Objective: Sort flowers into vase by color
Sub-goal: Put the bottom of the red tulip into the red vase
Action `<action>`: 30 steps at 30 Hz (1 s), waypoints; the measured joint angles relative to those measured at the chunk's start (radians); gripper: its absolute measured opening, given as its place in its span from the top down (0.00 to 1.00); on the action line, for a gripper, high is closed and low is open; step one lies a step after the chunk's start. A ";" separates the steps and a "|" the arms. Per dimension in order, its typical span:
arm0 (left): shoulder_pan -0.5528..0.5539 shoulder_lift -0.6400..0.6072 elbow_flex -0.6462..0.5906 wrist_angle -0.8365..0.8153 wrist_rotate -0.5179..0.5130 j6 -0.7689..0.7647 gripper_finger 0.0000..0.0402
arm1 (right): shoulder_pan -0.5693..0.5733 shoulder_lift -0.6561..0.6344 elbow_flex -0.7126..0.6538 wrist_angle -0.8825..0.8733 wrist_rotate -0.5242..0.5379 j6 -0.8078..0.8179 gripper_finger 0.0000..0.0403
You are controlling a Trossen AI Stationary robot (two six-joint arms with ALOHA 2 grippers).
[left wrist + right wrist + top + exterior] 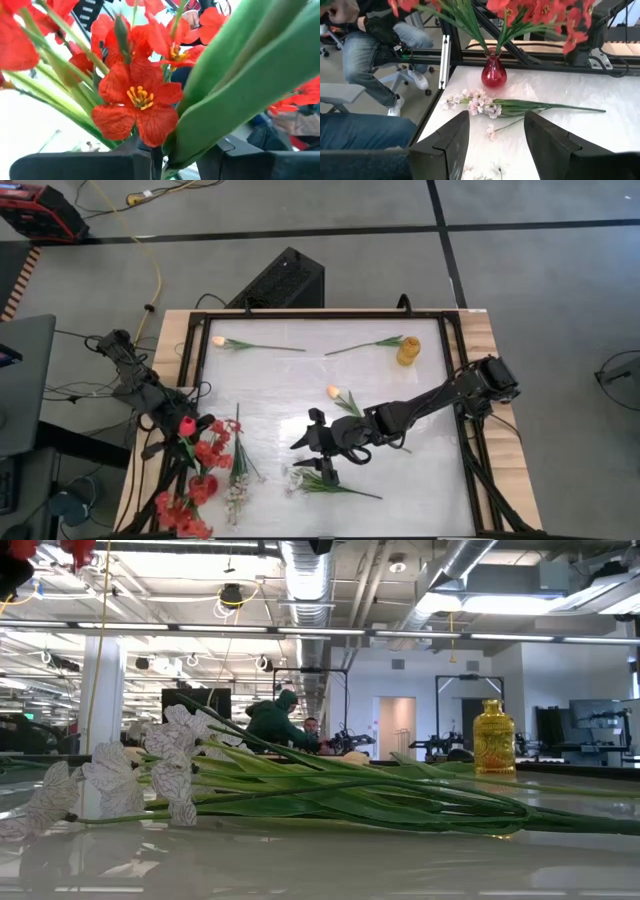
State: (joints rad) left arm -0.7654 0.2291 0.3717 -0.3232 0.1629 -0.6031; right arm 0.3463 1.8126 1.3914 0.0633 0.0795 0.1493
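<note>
A red vase [493, 74] stands upright near the table's left edge [203, 488], with red blossom clusters [211, 448] in it. My left gripper [176, 423] is beside it, with a red tulip [187, 424] at its fingers; its wide green leaf [235, 85] rises past the camera. My right gripper [318, 448] hovers open mid-table, pointing toward the red vase, over a white-blossom spray [322, 482] lying flat. A second white spray [480, 105] lies by the vase. Peach tulips [218, 341] [335, 392] lie on the table. My left gripper has the base of the tulip's green leaf and stem [167, 157] pinched between its two fingers [120, 162]. The leaf slants up and away from the fingers, among the red blossoms, clear of the table. The fingers lie roughly level.
A yellow vase [407, 350] stands at the far right, a flower stem [365, 346] lying beside it. Black frame rails [446, 55] edge the table. A seated person [375, 45] is beyond the near edge; others [275, 722] sit behind the far edge.
</note>
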 joint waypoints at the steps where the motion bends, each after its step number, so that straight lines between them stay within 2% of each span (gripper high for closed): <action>1: 0.000 0.000 0.000 0.000 -0.006 0.009 0.80 | 0.000 0.000 0.000 -0.005 0.000 0.000 0.47; 8: 0.000 0.000 0.000 0.000 -0.011 -0.018 0.70 | -0.001 0.000 0.000 -0.014 0.000 0.000 0.47; 13: 0.000 0.000 0.000 -0.012 0.079 -0.073 0.64 | -0.008 0.000 0.000 -0.014 0.000 0.000 0.47; 20: 0.000 0.000 0.000 -0.148 0.085 -0.099 0.64 | -0.020 0.000 0.000 -0.013 0.000 0.000 0.47; 30: 0.000 0.000 0.000 -0.246 0.119 -0.132 0.64 | -0.021 0.000 0.000 -0.013 0.000 0.000 0.47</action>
State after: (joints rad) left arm -0.7650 0.2287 0.3717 -0.5697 0.2824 -0.7348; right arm 0.3248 1.8126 1.3914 0.0507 0.0792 0.1493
